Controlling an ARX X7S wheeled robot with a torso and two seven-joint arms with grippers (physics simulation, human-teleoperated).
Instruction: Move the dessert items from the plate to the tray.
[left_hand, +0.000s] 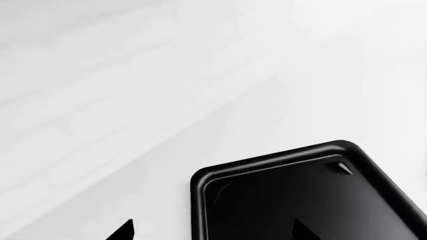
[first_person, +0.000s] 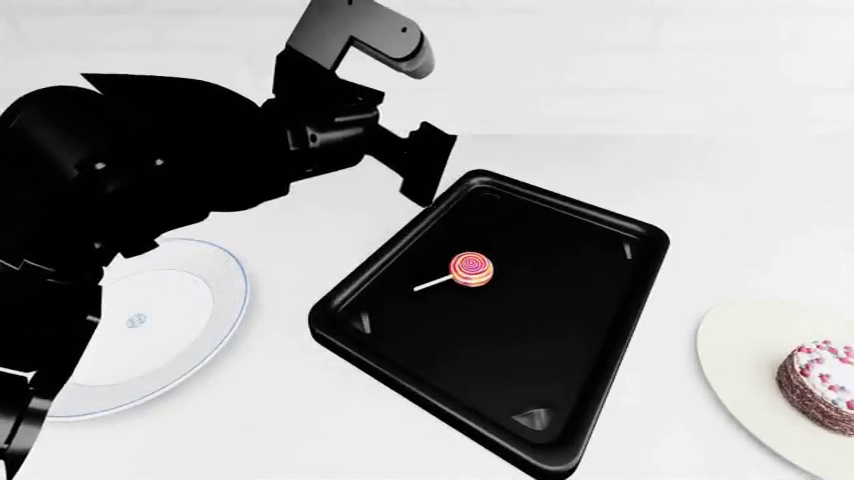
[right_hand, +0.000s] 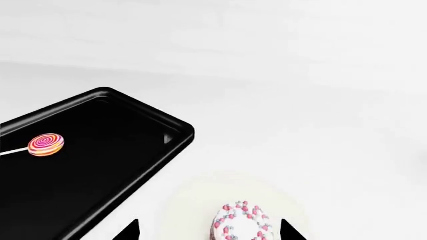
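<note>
The black tray (first_person: 534, 340) lies in the middle of the white table. The pink-orange swirl lollipop (first_person: 473, 270) lies on it, and also shows in the right wrist view (right_hand: 46, 144). The white-frosted cake (first_person: 821, 385) sits on a cream plate (first_person: 741, 360) at the right edge. My right gripper (right_hand: 210, 234) is open, its fingertips either side of the cake (right_hand: 243, 222), apart from it. It is out of the head view. My left gripper (left_hand: 213, 235) is open and empty over the tray's corner (left_hand: 197, 200). The left arm (first_person: 334, 130) reaches to the tray's far left corner.
A white plate with a pale blue rim (first_person: 174, 330) lies left of the tray, partly under my left arm. The cream plate (right_hand: 193, 200) lies just right of the tray (right_hand: 100, 165). White table surface surrounds everything.
</note>
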